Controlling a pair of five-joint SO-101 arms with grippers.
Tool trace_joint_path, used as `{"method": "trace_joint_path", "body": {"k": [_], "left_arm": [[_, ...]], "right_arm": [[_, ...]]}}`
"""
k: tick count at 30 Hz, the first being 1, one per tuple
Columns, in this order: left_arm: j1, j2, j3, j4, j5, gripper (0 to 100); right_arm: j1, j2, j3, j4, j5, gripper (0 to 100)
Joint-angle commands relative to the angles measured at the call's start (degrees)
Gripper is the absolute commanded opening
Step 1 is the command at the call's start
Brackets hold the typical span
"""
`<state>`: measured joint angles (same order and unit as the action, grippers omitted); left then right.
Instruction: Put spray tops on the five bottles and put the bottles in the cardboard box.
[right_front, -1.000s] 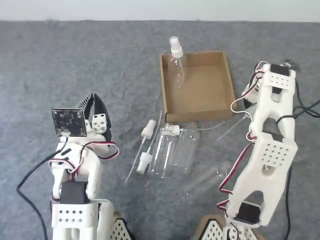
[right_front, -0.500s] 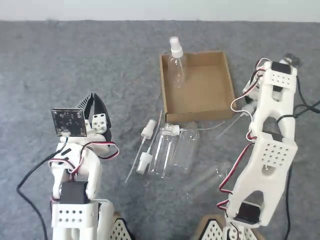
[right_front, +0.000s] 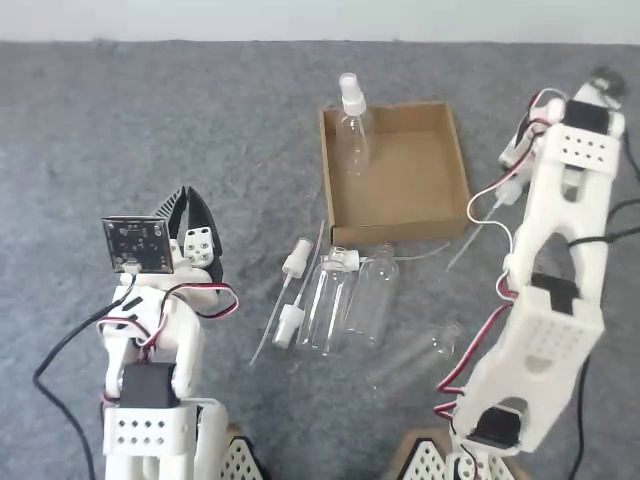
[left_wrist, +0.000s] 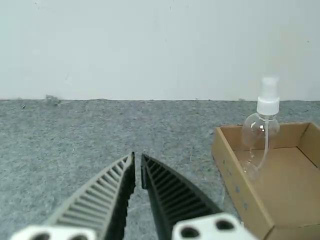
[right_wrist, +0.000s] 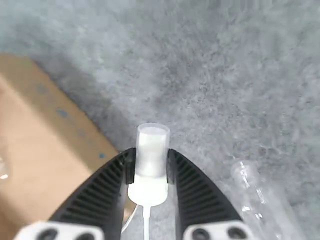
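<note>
Right gripper is clamped on a white spray top, just beside the cardboard box. Left gripper is closed on nothing. One capped bottle rests in the box; other bottles lie on the tabletop.

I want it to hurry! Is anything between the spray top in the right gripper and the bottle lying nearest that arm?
Nothing visible. The right gripper holds the spray top over the carpet, and the bottle lies close by with just carpet between them.
</note>
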<state>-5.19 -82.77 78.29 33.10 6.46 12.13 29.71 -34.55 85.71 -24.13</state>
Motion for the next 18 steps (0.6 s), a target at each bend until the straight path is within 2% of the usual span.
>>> {"method": "trace_joint_path", "body": {"k": [1,5,9,13,18], "left_arm": [[0.2,0.4,-0.7,-1.5,0.2,1],[0.3,0.4,-0.6,-1.5,0.2,1],[0.3,0.4,-0.6,-1.5,0.2,1],[0.3,0.4,-0.6,-1.5,0.2,1],[-0.1,0.4,-0.6,-1.5,0.2,1]], "right_arm": [[0.6,-12.0,-3.8,2.9,2.3,2.2],[-1.5,-19.4,-3.8,6.5,2.9,2.2],[-6.5,-25.7,-3.8,9.9,2.9,2.2],[-14.9,-30.4,-3.8,11.7,2.9,2.2],[-29.1,-31.9,-3.5,11.4,2.5,2.2]]}}
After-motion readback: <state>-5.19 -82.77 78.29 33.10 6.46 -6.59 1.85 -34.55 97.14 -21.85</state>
